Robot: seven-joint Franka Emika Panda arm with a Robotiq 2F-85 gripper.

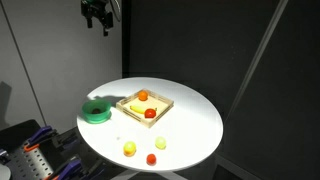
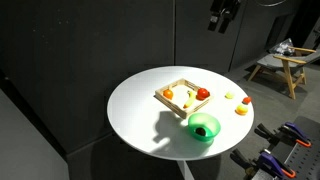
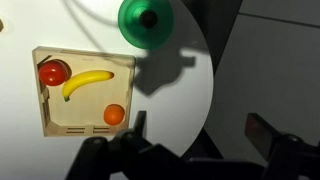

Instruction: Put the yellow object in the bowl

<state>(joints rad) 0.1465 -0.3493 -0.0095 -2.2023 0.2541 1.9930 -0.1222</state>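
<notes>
The small yellow object (image 1: 129,148) lies on the round white table (image 1: 195,120) near its front edge, outside the tray. The green bowl (image 1: 97,110) stands at the table's left edge; it also shows in an exterior view (image 2: 204,127) and at the top of the wrist view (image 3: 146,22). It holds a dark round object. My gripper (image 1: 97,15) hangs high above the table, far from both, and also shows in an exterior view (image 2: 220,18). In the wrist view its fingers (image 3: 200,128) are spread apart and hold nothing. The yellow object just shows at the left edge of the wrist view.
A square light-wood tray (image 1: 128,99) beside the bowl holds a red piece (image 3: 53,72), a banana (image 3: 85,82) and an orange piece (image 3: 114,115). A small orange piece (image 1: 151,160) and a red ball (image 1: 160,143) lie near the yellow object. Dark curtains surround the table.
</notes>
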